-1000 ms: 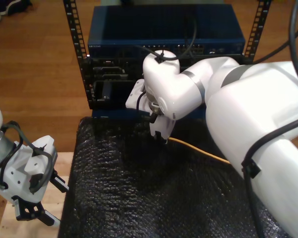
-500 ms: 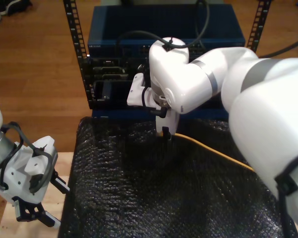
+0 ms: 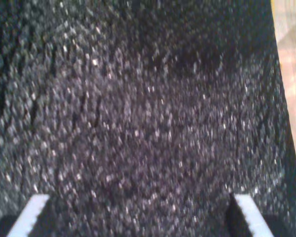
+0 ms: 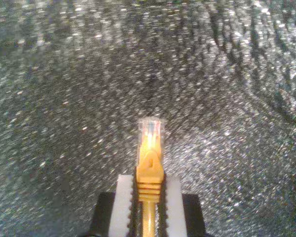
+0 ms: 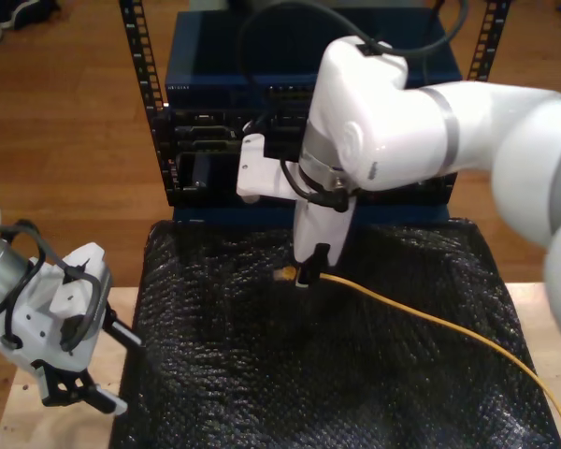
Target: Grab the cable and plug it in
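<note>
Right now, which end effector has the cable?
My second end effector, pinching the yellow cable behind its plug; my first end effector is open over black mat.

Glossy white rounded arm (image 5: 393,122) with grey joint band, black hoses, white ridged gripper fingers (image 4: 122,205)

Cable (image 5: 430,318) cut off at exterior view's right edge; rack (image 5: 215,140) ports perhaps too small to tell.

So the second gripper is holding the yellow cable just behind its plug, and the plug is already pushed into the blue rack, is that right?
Not quite. My second gripper does hold the yellow cable just behind its plug, but the plug is not in the blue rack. In the second wrist view it sticks out bare over the black mat.
</note>
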Available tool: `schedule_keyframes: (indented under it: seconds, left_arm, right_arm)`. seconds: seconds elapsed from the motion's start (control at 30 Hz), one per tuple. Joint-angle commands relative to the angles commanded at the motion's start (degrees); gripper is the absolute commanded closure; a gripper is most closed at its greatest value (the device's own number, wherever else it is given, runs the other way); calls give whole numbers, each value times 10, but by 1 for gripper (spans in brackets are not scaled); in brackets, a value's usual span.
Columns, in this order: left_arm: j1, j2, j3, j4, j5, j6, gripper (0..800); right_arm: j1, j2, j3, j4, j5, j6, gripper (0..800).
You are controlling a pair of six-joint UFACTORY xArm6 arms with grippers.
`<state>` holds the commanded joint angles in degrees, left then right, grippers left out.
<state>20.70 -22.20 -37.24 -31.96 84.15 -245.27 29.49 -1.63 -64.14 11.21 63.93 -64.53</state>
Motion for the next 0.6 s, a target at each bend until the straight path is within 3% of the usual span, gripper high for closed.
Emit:
schedule_keyframes:
  seconds: [0.17,0.6]
  left_arm:
    - [-7,3,-5,-59,9,1,0]
    - [-110,6,-14,-160,4,-22,0]
  right_arm:
    - [-3,-39,30,13,0,-9,792]
    - [-82,-107,72,130,52,-105,793]
